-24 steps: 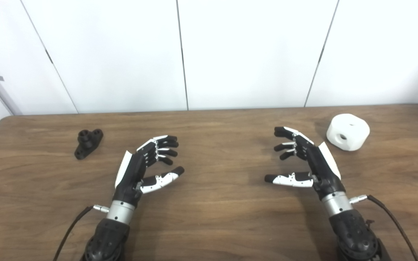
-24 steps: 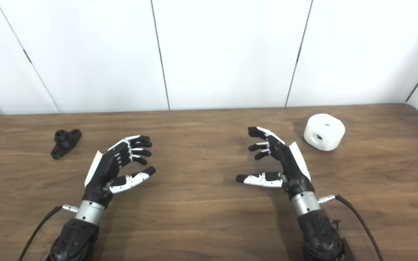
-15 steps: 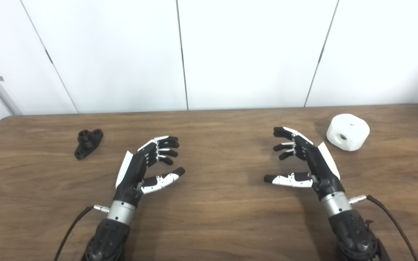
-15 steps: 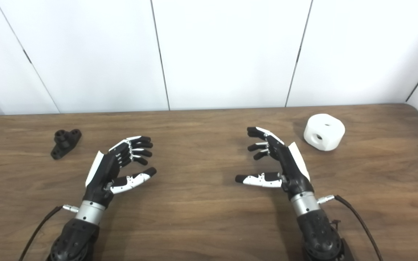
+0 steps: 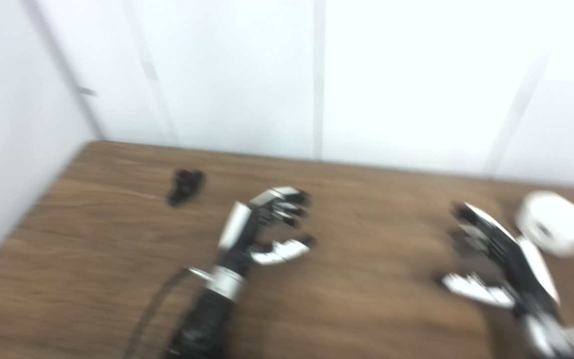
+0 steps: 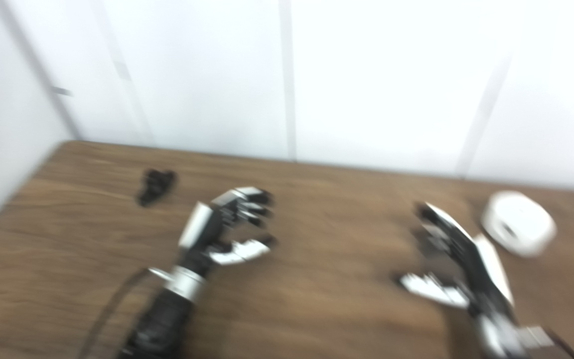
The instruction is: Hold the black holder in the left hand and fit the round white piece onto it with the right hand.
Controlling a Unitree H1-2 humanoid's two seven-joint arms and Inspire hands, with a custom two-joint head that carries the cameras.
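On the table (image 5: 117,279), both hands (image 5: 262,224) empty, no writing readable.

Bare table (image 5: 366,309) between left hand (image 5: 262,224) and black holder (image 5: 185,185).

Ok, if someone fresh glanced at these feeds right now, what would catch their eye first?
Probably the blur: both views are smeared. Next, the two black-and-white hands over the wooden table, the left hand near the middle and the right hand at the right, both open and holding nothing. Then the round white piece just beyond the right hand, and the small black holder lying far left, apart from the left hand.
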